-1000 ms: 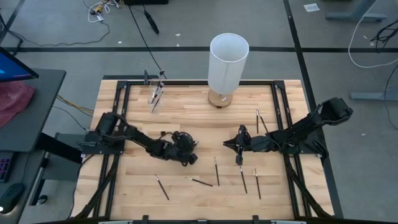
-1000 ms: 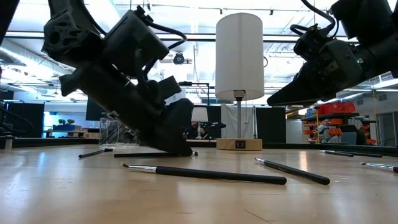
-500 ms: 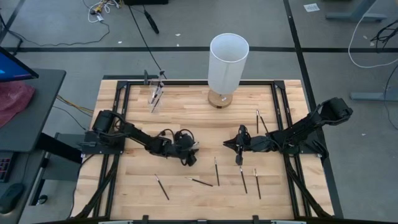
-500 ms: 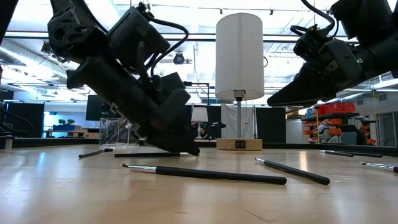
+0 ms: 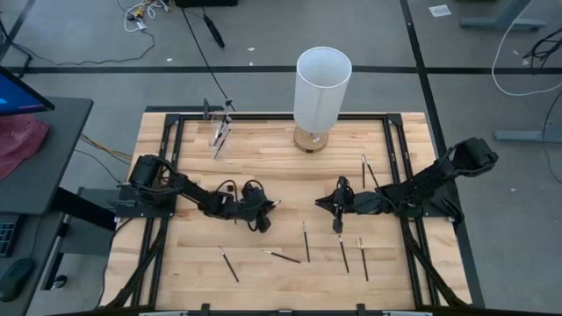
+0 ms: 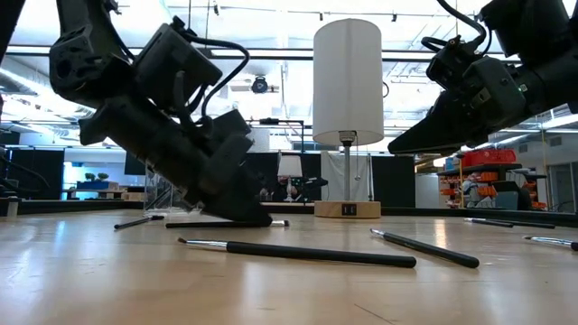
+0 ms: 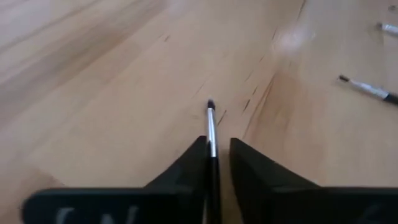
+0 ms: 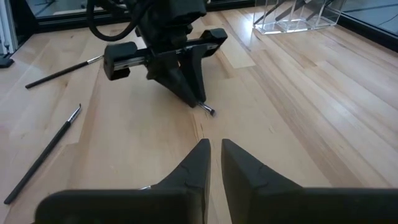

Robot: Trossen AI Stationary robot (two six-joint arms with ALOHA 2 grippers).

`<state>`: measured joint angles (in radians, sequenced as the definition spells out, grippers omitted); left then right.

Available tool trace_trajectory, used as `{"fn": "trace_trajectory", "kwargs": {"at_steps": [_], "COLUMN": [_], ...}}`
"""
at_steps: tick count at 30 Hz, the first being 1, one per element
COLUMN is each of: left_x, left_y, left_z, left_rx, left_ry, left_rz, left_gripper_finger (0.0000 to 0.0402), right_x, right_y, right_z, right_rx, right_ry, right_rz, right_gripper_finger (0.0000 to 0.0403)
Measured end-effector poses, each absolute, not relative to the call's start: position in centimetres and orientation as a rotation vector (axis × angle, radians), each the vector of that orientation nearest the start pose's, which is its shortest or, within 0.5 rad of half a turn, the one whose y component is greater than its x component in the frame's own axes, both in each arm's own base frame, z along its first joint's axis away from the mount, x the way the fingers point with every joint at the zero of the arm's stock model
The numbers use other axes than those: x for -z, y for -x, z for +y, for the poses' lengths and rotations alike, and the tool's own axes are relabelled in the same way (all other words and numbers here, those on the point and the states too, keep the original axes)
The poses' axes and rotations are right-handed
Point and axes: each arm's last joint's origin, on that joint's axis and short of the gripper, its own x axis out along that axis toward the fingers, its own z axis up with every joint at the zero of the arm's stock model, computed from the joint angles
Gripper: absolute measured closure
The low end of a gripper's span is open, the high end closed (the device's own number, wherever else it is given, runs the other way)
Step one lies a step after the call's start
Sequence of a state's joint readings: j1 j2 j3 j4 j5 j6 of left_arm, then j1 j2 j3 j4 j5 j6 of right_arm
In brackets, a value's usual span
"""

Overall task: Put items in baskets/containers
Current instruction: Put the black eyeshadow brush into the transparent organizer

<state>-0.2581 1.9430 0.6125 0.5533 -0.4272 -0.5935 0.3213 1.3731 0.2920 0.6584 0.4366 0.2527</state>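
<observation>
My left gripper (image 5: 273, 204) is left of the table's middle, tilted down, and slightly open around a thin dark brush (image 7: 211, 124). The brush's small bristle tip (image 8: 209, 111) sticks out past the fingertips. My right gripper (image 5: 319, 204) hangs above the table facing it. Its fingers (image 8: 216, 149) are nearly together with nothing between them. Several more brushes lie flat on the wood, among them one near the front (image 5: 283, 256) and one at the right (image 5: 363, 171). The clear container (image 5: 219, 133) stands at the far left with brushes upright in it. My left gripper has the brush between its two fingers, close behind the bristle end (image 7: 211, 134). The fingers slant down from the table's left and run along the brush. In the low view the brush (image 6: 217, 224) lies flat on the table under the fingertips.
A white-shaded lamp (image 5: 322, 92) stands on its wooden base at the far middle. Loose brushes (image 5: 343, 253) lie in front of both grippers (image 5: 306, 241) (image 5: 228, 263). A black frame (image 5: 263, 115) runs around the table top.
My left gripper has drawn back a little toward the table's left edge and tipped slightly. The brush under it has stayed flat on the table in the same place. My right gripper has kept still.
</observation>
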Motion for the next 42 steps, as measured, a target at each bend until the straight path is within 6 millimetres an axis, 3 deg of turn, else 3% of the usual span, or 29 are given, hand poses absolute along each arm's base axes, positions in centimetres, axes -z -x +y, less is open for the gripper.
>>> {"fn": "trace_trajectory", "kwargs": {"at_steps": [7,28,42], "left_x": [-6.0,-8.4,-10.5], "left_y": [-29.4,-29.7,-30.8], "left_z": [-5.9,-5.9,-5.9], "left_rx": [-0.336,-0.295,-0.316], "left_ry": [0.283,0.279,0.297], "left_rz": [0.668,0.555,0.318], "left_gripper_finger": [0.039,0.0391,0.0391], "right_x": [-13.7,-13.9,-14.0], "right_y": [-21.5,-21.6,-21.6], "right_z": [5.9,5.9,5.9], "right_rx": [0.16,0.157,0.147], "right_ry": [-0.099,-0.105,-0.136], "right_rz": [0.361,0.34,0.336], "right_gripper_finger": [0.036,0.036,0.036]}}
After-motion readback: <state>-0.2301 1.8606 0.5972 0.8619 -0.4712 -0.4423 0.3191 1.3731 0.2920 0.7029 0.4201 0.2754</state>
